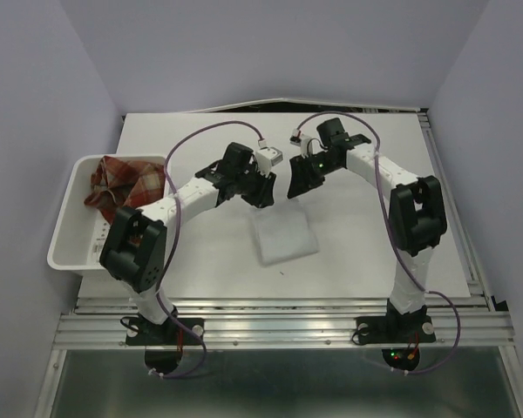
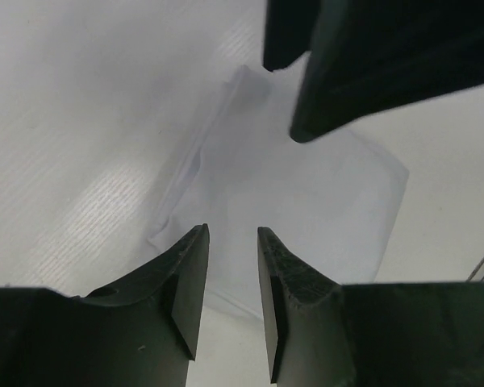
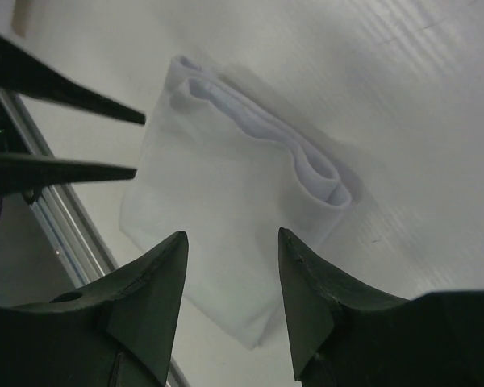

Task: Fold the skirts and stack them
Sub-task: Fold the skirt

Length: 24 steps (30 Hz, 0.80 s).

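A folded white skirt [image 1: 283,233] lies flat on the table in front of both arms. It also shows in the left wrist view [image 2: 290,201] and in the right wrist view [image 3: 226,218], with its folded edge at the left in the first and at the upper right in the second. My left gripper [image 1: 263,195] hovers just above the skirt's far edge, jaws open and empty [image 2: 232,242]. My right gripper [image 1: 294,189] hovers beside it, also open and empty [image 3: 232,246]. A red plaid skirt [image 1: 122,185] lies bunched in the white bin [image 1: 66,244] at the left.
The white bin stands at the table's left edge. The table's metal rail [image 1: 279,306] runs along the near edge. Purple cables loop over both arms.
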Motion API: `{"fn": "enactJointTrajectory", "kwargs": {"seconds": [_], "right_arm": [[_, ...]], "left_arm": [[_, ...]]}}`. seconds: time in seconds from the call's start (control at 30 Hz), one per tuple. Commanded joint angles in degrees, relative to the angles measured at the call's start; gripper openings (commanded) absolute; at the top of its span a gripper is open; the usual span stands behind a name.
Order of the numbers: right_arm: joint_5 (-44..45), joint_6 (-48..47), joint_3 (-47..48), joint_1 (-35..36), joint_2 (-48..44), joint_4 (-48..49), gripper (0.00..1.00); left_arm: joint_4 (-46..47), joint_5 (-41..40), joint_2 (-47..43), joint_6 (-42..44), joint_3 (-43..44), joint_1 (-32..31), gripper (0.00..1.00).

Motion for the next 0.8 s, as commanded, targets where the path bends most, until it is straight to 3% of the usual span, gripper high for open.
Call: {"fn": "enactJointTrajectory", "kwargs": {"seconds": [0.0,0.2,0.4,0.53,0.57,0.7,0.77], "right_arm": [[-6.0,1.6,-6.0,0.1,0.1,4.9,0.54],[-2.0,2.7,-8.2,0.1,6.7,9.3,0.53],[4.8,4.5,-6.7,0.1,6.6,11.1,0.55],[15.0,4.5,-3.8,0.1,2.3,10.4,0.62],[16.6,4.6,-2.4,0.1,1.2,10.2,0.7],[18.9,5.2,0.5,0.1,-3.5,6.4,0.81],[19.3,4.9,-0.4,1.1,-6.4,5.0,0.81]], "left_arm": [[2.6,0.4,4.4,-2.4,1.0,2.8,0.41],[0.4,2.2,11.5,-1.6,3.3,6.5,0.39],[0.2,-2.6,10.5,-0.2,4.7,7.0,0.4],[-1.2,-7.5,6.0,1.9,6.6,7.2,0.55],[-1.0,-9.6,4.3,2.3,6.5,7.2,0.57],[1.6,-13.1,-6.8,3.9,4.5,7.2,0.73],[1.3,-14.5,-9.8,2.7,3.7,7.2,0.75]]}}
